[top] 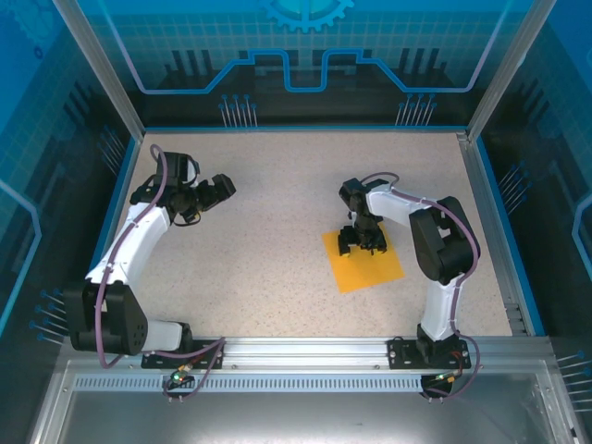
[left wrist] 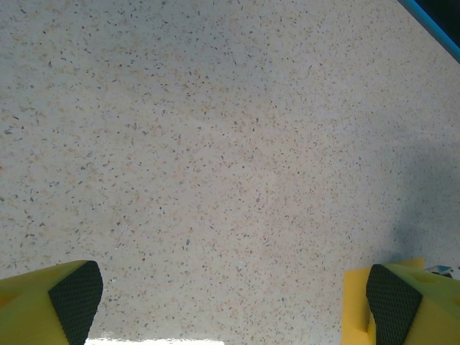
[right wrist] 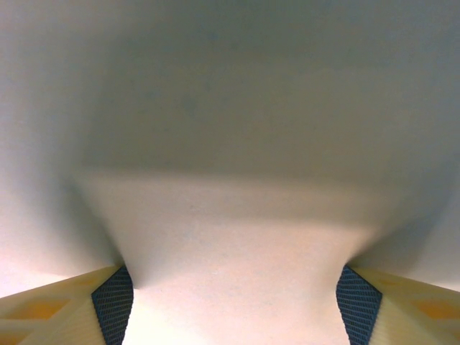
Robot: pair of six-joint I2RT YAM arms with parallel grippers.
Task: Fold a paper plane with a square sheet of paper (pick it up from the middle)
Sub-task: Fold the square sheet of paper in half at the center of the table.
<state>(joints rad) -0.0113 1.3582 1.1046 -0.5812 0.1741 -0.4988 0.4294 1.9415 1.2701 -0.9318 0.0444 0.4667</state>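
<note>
The square sheet of paper (top: 372, 269) lies flat on the table right of centre, orange-yellow and turned slightly. My right gripper (top: 363, 243) points straight down on the sheet's far half, fingertips at or just above the paper. In the right wrist view its jaws (right wrist: 236, 305) stand wide apart, open, with a pale, washed-out, blurred surface (right wrist: 230, 237) very close between the pads. My left gripper (top: 220, 188) hovers over bare table at the far left, well away from the sheet. The left wrist view shows it (left wrist: 233, 305) open with nothing between the fingers.
The speckled tabletop (top: 268, 240) is bounded by blue rails and clear enclosure walls (top: 120, 176). A blue edge strip (left wrist: 437, 21) crosses the upper right corner of the left wrist view. Both arm bases sit on the metal rail (top: 305, 350) at the near edge.
</note>
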